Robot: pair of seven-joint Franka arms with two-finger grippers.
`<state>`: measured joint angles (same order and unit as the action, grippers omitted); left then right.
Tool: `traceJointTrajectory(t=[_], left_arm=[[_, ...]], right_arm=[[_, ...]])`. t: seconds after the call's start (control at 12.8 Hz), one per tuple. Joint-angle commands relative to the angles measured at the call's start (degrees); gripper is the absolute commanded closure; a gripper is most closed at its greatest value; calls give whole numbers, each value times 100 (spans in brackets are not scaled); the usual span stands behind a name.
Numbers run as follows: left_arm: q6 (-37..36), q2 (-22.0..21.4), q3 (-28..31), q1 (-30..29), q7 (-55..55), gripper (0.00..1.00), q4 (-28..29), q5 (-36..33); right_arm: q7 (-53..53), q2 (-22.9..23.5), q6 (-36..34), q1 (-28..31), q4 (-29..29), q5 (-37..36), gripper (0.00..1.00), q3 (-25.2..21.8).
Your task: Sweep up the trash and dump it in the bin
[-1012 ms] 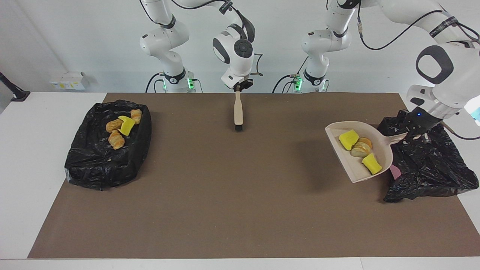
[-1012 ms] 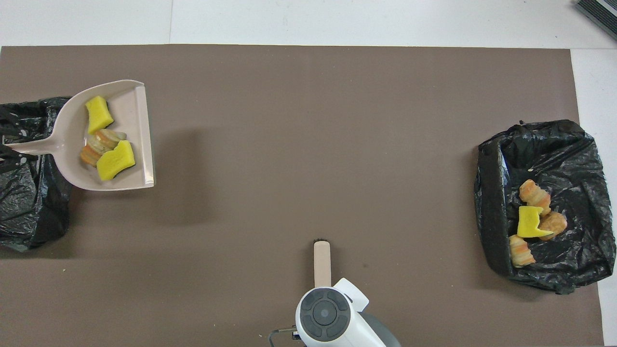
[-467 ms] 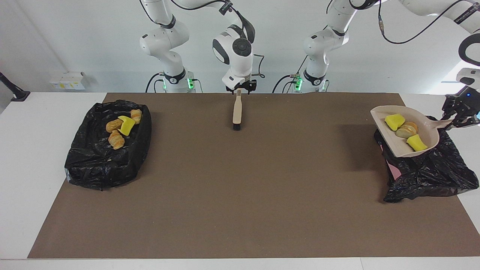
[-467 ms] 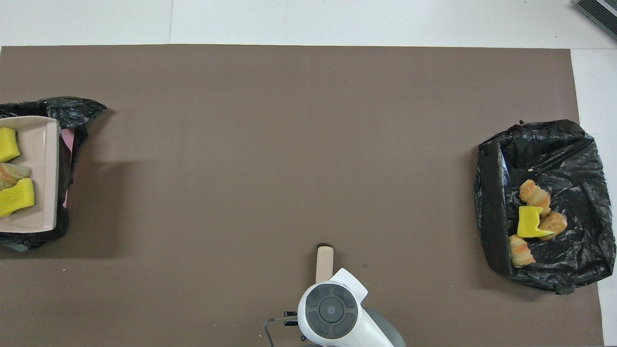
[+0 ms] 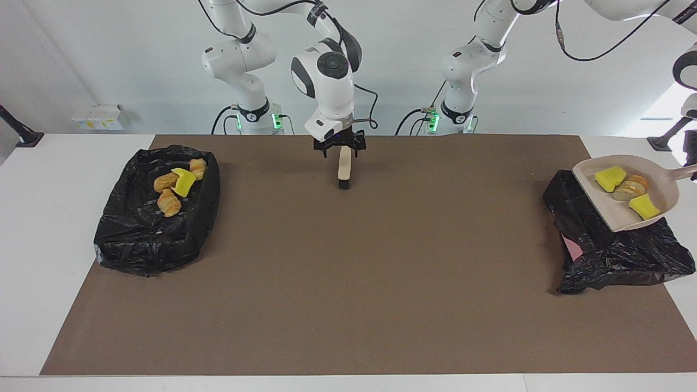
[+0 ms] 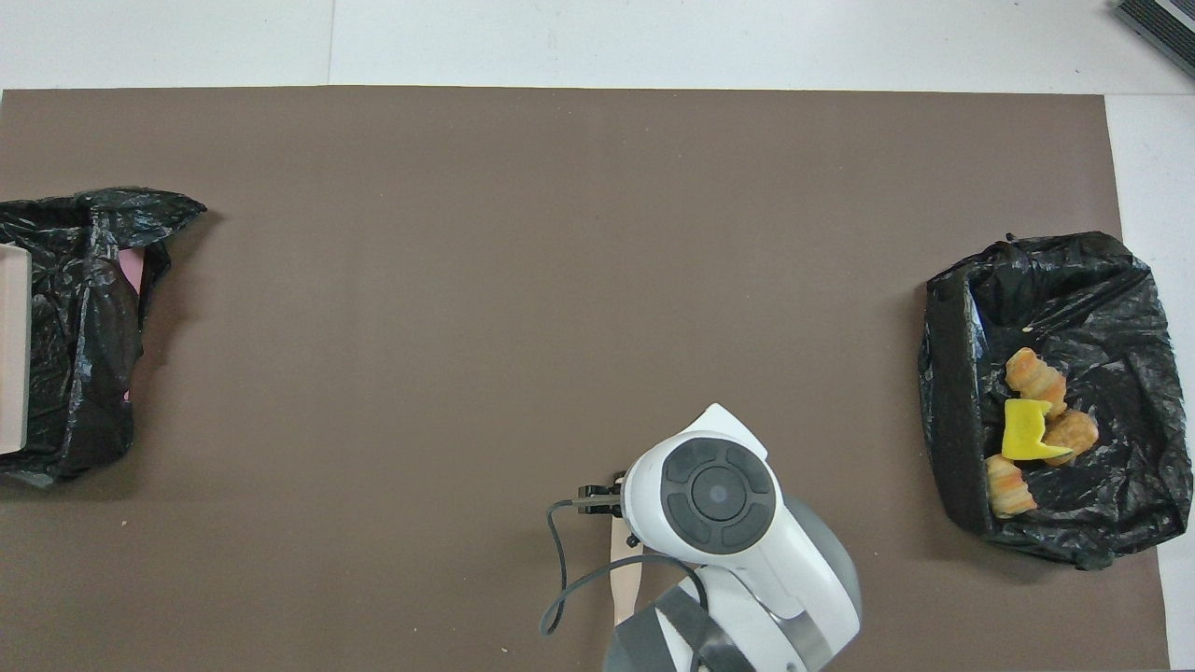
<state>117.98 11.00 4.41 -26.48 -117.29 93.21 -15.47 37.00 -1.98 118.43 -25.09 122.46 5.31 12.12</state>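
Trash is in two lots: four pieces (image 5: 177,185) in one bin, three pieces (image 5: 623,188) on the dustpan.

1. Mat (image 5: 348,283), brown, covers most of the table and serves as reference for all positions below.
2. First bin (image 5: 152,234), lined with a black bag, sits on the mat at the right arm's end. It holds three bread pieces and one yellow sponge chunk, bunched together on the robots' side of its interior.
3. Second bin (image 5: 615,256), also black-bagged, sits on the mat at the left arm's end. A patch of pink shows at its wall. Its interior is not readable.
4. Dustpan (image 5: 621,218), beige, is raised over the second bin at the left arm's end of the mat, tilted. Two yellow sponge chunks and one bread piece lie in it, touching one another. Only its edge shows in the overhead view.
5. Brush (image 5: 344,169) lies on the mat at its robot-side edge, midway along, bristle end pointing away from the robots.
6. Right gripper (image 5: 338,147) is over the brush's bristle end, fingers spread wide apart. Contact with the brush cannot be confirmed.
7. Left gripper (image 5: 693,155) is at the dustpan's handle, cut off at the view's edge. Its grip cannot be told.
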Motion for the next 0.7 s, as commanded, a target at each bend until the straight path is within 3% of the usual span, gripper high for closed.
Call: traceJointTrajectory(t=[0.0, 0.31, 0.62], left_arm=[[287, 16, 24, 177, 574, 100, -66, -1147], [182, -71, 24, 318, 1147, 100, -5, -2238], [112, -431, 16, 722, 2304, 100, 548, -3364]], right_arm=[[-202, 84, -92, 433, -494, -371, 0, 36], [-351, 84, -110, 863, -836, -908, 0, 27], [-1263, -4, -250, 1504, -1232, -918, 0, -262]])
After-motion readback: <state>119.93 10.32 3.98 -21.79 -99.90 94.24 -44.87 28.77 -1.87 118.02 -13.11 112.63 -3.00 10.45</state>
